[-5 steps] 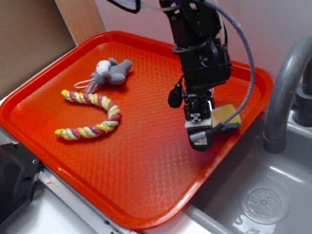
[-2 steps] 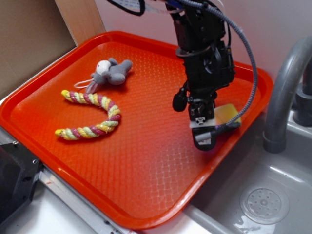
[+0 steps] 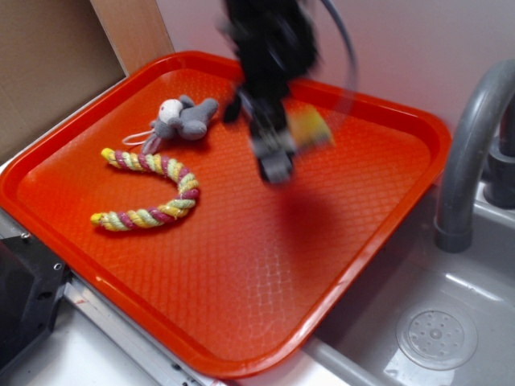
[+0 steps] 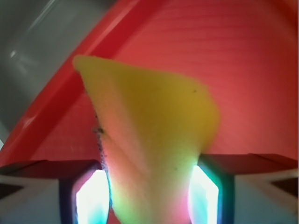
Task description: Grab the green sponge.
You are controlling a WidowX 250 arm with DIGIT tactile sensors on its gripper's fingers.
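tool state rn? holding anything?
Tool: closed on the green sponge, pinched between both fingers; exterior view shows it carried above the orange tray.

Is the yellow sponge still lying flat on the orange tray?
No, the green sponge is pinched between the gripper's fingers and lifted clear above the orange tray.

The green sponge (image 3: 310, 127) (image 4: 149, 140) is a wedge of bright yellow foam with a thin dark scouring layer along one edge. It is pinched between the fingers of the end effector (image 4: 149, 196), its pointed end toward eleven o'clock in the wrist view. From outside it appears blurred, raised above the tray's (image 3: 241, 322) far half.
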